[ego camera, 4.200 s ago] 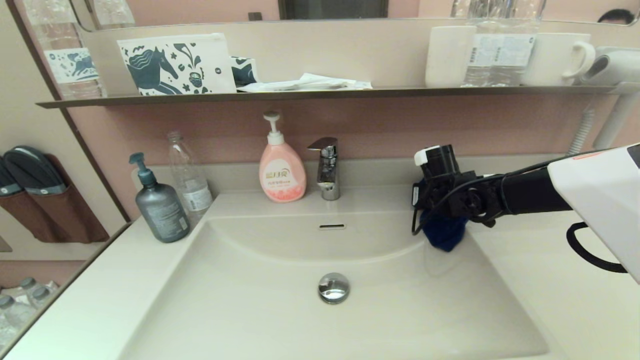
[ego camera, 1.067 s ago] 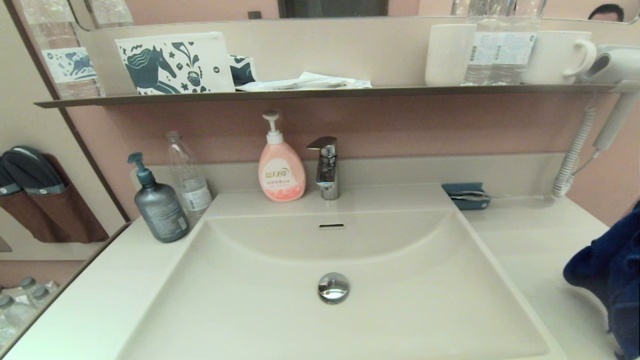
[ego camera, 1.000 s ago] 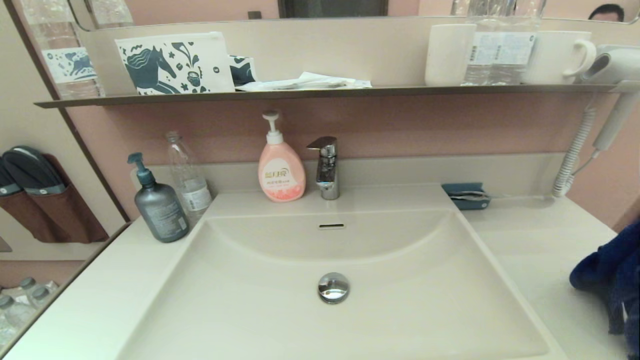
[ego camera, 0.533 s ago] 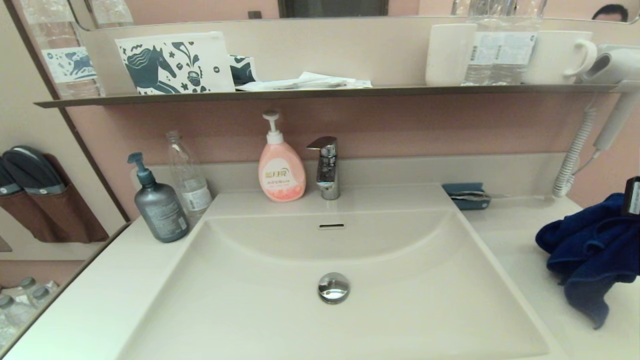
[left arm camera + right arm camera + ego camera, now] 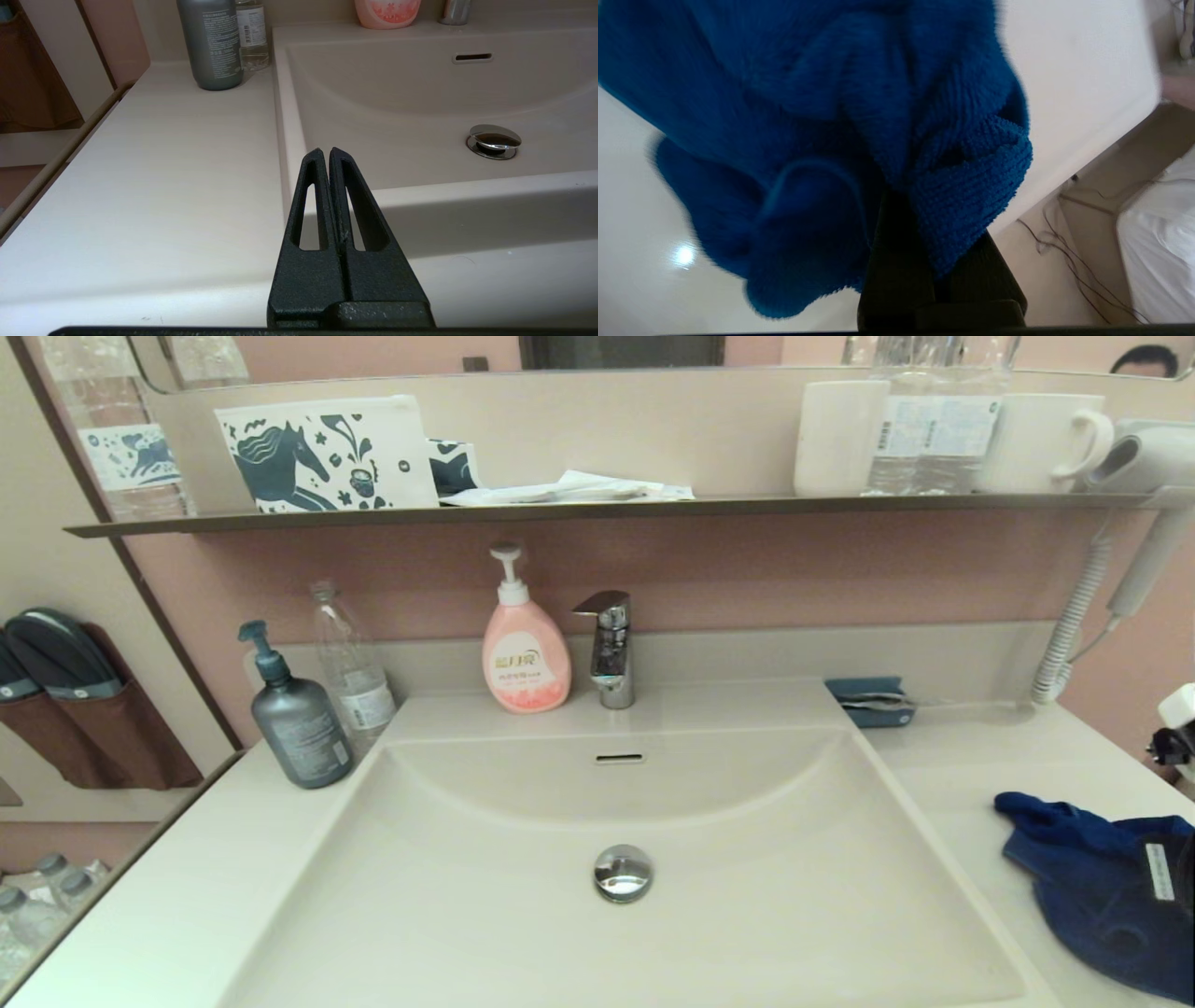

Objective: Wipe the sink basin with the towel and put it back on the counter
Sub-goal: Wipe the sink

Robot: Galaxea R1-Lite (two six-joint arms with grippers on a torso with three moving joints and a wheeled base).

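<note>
While clamped in right end effector [image 5: 924, 261], towel [image 5: 1102, 887] on counter [image 5: 980, 775], right of sink basin [image 5: 523, 915]; left end effector [image 5: 325, 158] shut.

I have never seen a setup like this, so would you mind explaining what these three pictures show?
This is a two-armed robot at a bathroom vanity. The wide picture comes from a camera on its head, looking down at the sink basin. The other two come from cameras on its wrists, just behind each end effector.

The left end effector is shut and holds nothing, parked over the counter near the basin's front left corner. The right end effector appears shut on the towel, a blue cloth that lies rumpled on the counter to the basin's right.

Behind the basin stand a pink soap bottle and the tap, with a grey pump bottle at its left.
</note>
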